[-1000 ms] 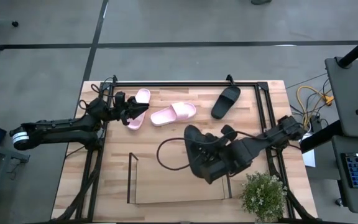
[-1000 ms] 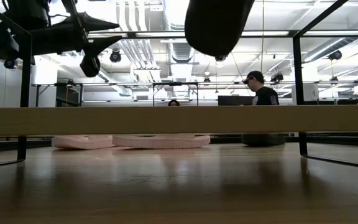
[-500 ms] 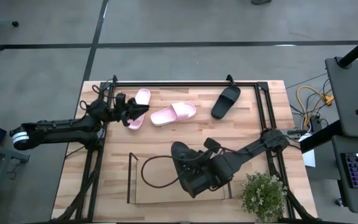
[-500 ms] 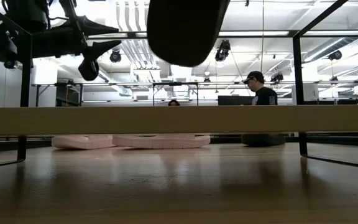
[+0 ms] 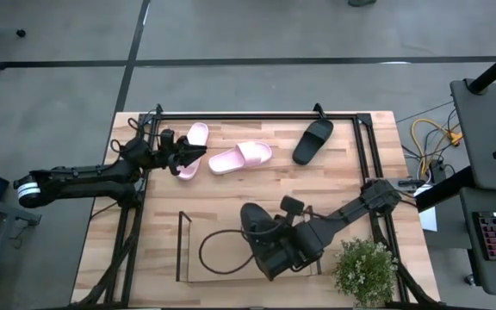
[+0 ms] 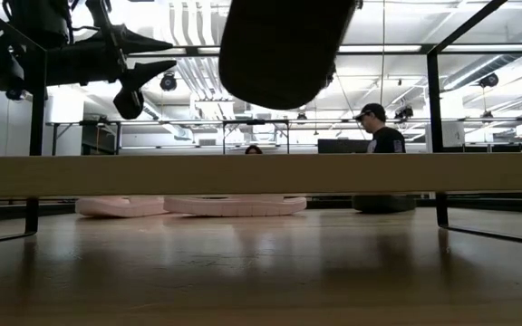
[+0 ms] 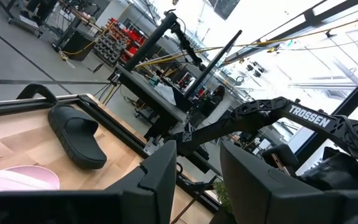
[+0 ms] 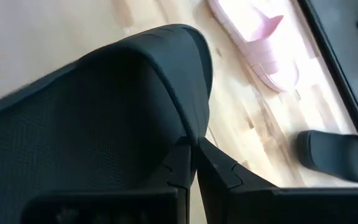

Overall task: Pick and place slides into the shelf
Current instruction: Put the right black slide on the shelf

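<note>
Three slides (image 5: pixel 240 156) lie along the table's (image 5: pixel 231 202) far side, apparently behind the shelf (image 5: pixel 182 245).

The wooden table (image 5: pixel 222 185) carries two pink slides (image 5: pixel 240 157) at eleven o'clock, one black slide (image 5: pixel 313 140) at one o'clock, the shelf (image 5: pixel 182 250) at six, a plant (image 5: pixel 364 269) at five.

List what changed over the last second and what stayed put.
The right gripper, shut on a black slide, carried it from mid-table toward the table's near edge, over the shelf; it is not yet set down. The left gripper kept hovering open by the pink slides. The other black slide did not move.
</note>
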